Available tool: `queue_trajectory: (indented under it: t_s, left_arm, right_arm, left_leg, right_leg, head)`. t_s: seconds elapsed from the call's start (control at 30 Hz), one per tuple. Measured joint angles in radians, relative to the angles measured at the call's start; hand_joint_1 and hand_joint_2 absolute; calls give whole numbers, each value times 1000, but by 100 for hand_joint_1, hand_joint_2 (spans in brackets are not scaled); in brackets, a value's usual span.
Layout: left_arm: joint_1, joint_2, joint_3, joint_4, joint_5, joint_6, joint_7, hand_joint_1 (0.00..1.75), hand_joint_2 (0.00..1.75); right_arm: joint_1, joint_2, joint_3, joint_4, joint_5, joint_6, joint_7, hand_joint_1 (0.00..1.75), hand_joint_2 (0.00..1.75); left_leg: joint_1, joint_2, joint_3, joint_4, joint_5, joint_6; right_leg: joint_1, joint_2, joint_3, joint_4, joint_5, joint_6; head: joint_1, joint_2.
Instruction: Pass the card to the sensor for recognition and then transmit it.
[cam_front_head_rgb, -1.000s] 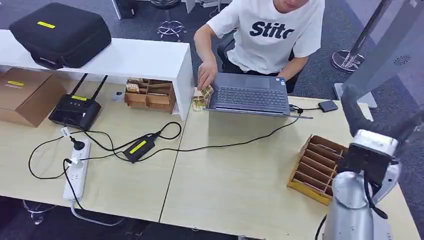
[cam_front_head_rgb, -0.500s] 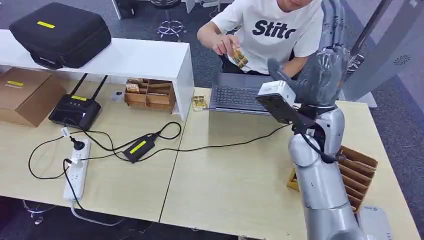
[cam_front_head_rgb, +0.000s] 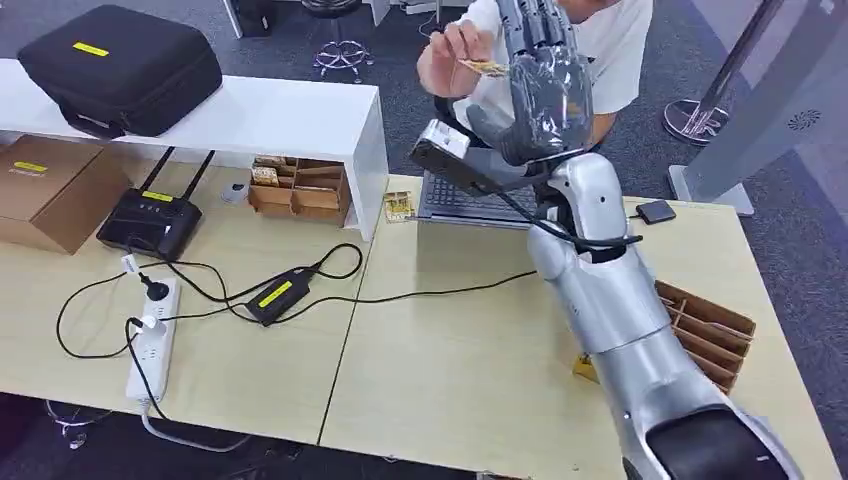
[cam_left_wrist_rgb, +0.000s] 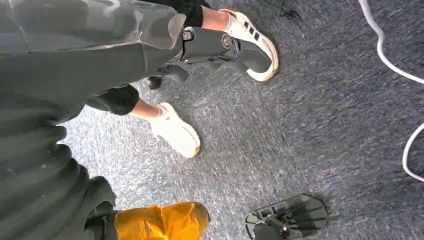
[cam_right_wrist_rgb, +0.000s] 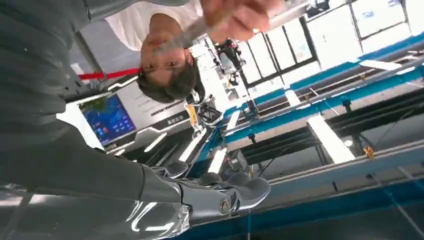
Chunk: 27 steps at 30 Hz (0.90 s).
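A person seated behind the table holds up a small yellowish card between the fingertips. My right hand is raised high over the laptop, fingers spread and pointing up, right beside that card; I cannot tell if they touch. In the right wrist view the card is a blurred strip in the person's hand, apart from my dark fingers. A small dark sensor pad lies on the table right of the laptop. My left hand hangs over the floor, fingers stretched out and holding nothing.
A laptop sits under my raised arm, with a small stack of cards at its left. A slotted cardboard tray lies at the table's right. A white shelf, router, power strip and cables are on the left.
My right arm has swung up from the lower right to above the laptop. The person has lifted a card from the table up to my right hand.
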Motion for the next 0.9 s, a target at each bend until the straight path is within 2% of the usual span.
queue_trajectory:
  t_s: [0.43, 0.47, 0.5, 0.67, 0.9]
  left_arm:
    - [-20, -8, -24, 0, -27, -23, 25, 0, 175]
    - [-21, -8, -27, 0, -29, -24, 29, 0, 175]
    - [-22, -8, -31, 0, -31, -26, 29, 0, 175]
    - [-24, -10, -37, 0, -43, -36, 35, 0, 175]
    - [-30, -14, -42, 0, -48, -39, 38, 0, 175]
  right_arm:
    - [-205, -14, 161, 317, 184, 44, 152, 0, 175]
    - [-219, -15, 172, 340, 197, 47, 164, 80, 175]
    - [-235, -17, 185, 365, 213, 48, 177, 175, 175]
    - [-293, -25, 238, 475, 285, 53, 225, 175, 175]
    - [-310, -36, 257, 531, 282, 30, 207, 175, 175]
  left_leg:
    - [0, 0, 0, 1, 0, 0]
    - [0, 0, 0, 1, 0, 0]
    - [0, 0, 0, 1, 0, 0]
    - [0, 0, 0, 1, 0, 0]
    - [0, 1, -1, 1, 0, 0]
  right_leg:
    - [0, 0, -1, 0, 1, 1]
    - [0, 1, -1, 0, 1, 1]
    - [0, 0, -1, 0, 1, 1]
    - [0, 1, -1, 0, 1, 1]
    - [0, 1, -2, 0, 2, 0]
  head:
    - [0, 0]
    - [0, 0]
    - [0, 0]
    - [0, 0]
    - [0, 0]
